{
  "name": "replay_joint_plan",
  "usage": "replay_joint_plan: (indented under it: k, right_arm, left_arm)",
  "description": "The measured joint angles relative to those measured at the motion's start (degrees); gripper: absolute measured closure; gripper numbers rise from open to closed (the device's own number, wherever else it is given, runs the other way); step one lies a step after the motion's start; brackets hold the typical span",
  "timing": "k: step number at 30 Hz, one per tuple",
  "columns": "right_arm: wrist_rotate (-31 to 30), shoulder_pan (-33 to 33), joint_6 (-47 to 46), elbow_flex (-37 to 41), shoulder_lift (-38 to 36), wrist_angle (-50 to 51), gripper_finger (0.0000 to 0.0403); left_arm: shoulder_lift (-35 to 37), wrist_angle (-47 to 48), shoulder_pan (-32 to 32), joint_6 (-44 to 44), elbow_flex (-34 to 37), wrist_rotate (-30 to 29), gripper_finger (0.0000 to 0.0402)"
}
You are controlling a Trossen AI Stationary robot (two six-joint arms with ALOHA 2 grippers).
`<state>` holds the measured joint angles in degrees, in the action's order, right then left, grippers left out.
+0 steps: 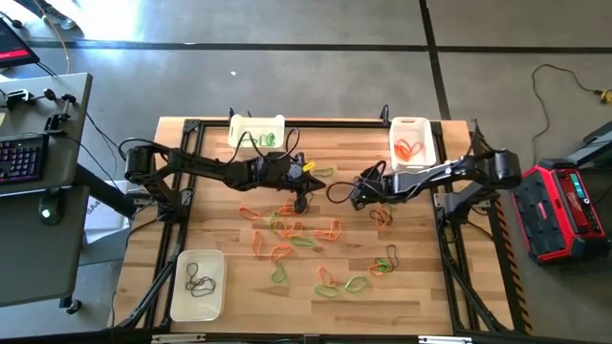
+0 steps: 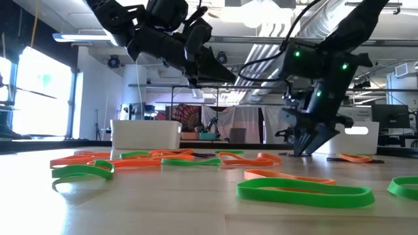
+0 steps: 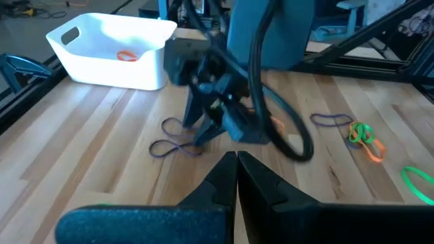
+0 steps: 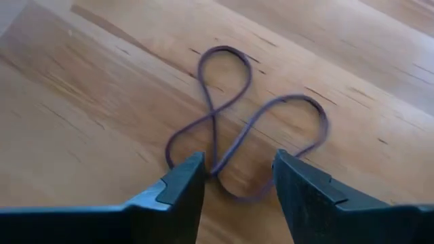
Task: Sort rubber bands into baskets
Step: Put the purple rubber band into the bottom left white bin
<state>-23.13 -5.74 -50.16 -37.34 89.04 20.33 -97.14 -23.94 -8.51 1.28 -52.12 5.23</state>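
1. Bands [image 1: 296, 234] in green and orange are lying scattered over the middle of the wooden surface [image 1: 229, 229], with more just left of its centre.
2. Three white baskets are sitting on the surface: the left far basket [image 1: 256, 130] is holding green bands, the right far basket [image 1: 412, 141] is holding orange bands, and the near left basket [image 1: 198, 285] is holding dark bands.
3. In the high view, the left gripper [image 1: 303, 201] is reaching in from the left and pointing mostly sideways, well above the middle of the surface, at the far edge of the scattered bands.
4. Its jaws are pressed together, and its own wrist view is showing nothing between them.
5. The right gripper [image 1: 361, 194] is reaching in from the right, just in front of the right far basket, with its tips down at the surface.
6. Its jaws are standing apart, not gripping anything.
7. A dark band [image 4: 247, 118], twisted into a figure-of-eight, is lying flat on the wood between and just ahead of those jaws in the right wrist view.
8. The left wrist view is showing that same dark band [image 3: 175, 139] under the right gripper [image 3: 210, 132], with the orange-holding basket [image 3: 112, 51] behind it.
9. The low view is showing green bands and orange bands lying flat in the foreground.
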Motion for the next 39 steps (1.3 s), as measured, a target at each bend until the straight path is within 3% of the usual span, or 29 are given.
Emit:
replay_joint_plan:
  k: [5, 12, 19, 27, 33, 39]
  right_arm:
    - [-0.25, 0.03, 2.37, -0.13, 1.94, -2.57, 0.0263]
    - [1.27, 0.05, 6.63, -0.15, 1.01, -4.67, 0.0391]
    - [2.40, 2.24, 12.38, -3.72, -1.49, -8.14, 0.0397]
    - [2.47, 6.84, 21.26, -10.26, -1.95, -15.23, 0.0402]
    - [2.38, 10.21, 26.48, -13.93, -1.95, -17.33, 0.0402]
    - [2.34, 12.69, 29.31, -15.92, -1.95, -17.61, 0.0402]
  left_arm:
    - [0.00, -0.07, 0.84, 0.11, 0.03, -0.23, 0.0397]
    - [0.00, -13.70, 1.90, 2.92, 7.81, -0.33, 0.0401]
    - [0.00, -21.29, 1.90, 4.61, 15.12, -0.40, 0.0401]
    - [0.00, -20.58, 2.73, 6.07, 15.39, -1.07, 0.0393]
    - [0.00, -20.59, 5.35, 6.15, 14.26, -1.70, 0.0332]
    - [0.00, -20.55, 7.72, 5.95, 14.03, -11.73, 0.0260]
